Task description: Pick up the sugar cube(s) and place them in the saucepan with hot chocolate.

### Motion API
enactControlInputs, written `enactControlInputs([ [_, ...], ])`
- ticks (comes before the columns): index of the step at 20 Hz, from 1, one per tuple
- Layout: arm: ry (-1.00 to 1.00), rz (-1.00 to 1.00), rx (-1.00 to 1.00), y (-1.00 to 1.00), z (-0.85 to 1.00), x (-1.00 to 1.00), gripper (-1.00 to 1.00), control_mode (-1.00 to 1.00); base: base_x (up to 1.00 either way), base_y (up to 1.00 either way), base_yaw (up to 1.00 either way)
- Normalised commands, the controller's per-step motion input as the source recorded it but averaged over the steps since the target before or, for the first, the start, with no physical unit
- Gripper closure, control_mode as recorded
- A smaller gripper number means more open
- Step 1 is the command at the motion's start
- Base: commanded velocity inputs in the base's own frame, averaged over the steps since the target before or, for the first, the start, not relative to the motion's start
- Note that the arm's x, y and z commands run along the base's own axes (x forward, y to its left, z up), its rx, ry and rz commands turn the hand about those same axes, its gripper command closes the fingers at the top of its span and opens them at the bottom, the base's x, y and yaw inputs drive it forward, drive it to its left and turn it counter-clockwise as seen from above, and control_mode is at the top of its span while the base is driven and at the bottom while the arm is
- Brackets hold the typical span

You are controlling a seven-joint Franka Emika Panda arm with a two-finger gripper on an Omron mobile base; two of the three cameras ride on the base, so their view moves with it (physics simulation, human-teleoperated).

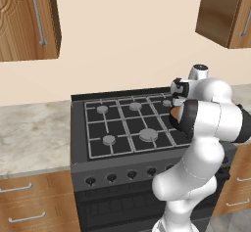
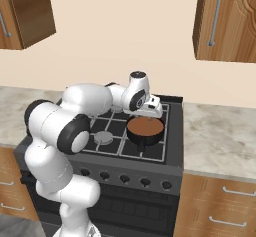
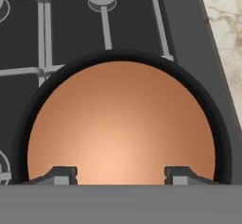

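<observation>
The saucepan with hot chocolate is a round dark pan with a black rim and orange-brown liquid. It sits on the stove's front right burner, and a sliver of it shows behind the arm. My gripper hovers just above the liquid, pointing down into the pan. Its fingertips stand wide apart with nothing between them. From the right base view the hand hangs over the pan's far rim. The sugar cube is out of view.
The black stove has grey grates and several burners, with knobs along its front. Marble counters flank it on the left and the right. Wooden cabinets hang above.
</observation>
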Motion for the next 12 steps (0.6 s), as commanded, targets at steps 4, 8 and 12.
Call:
enactControlInputs([
  [4, -0.02, 0.0, 0.0, -0.01, 0.01, -0.07, -1.0, -1.0, 0.0, 0.0, 0.0],
  [8, -0.09, 0.0, 0.04, -0.02, 0.14, -0.2, -1.0, -1.0, 0.0, 0.0, 0.0],
  [12, -0.09, 0.0, 0.04, 0.0, 0.2, -0.15, -1.0, -1.0, 0.0, 0.0, 0.0],
])
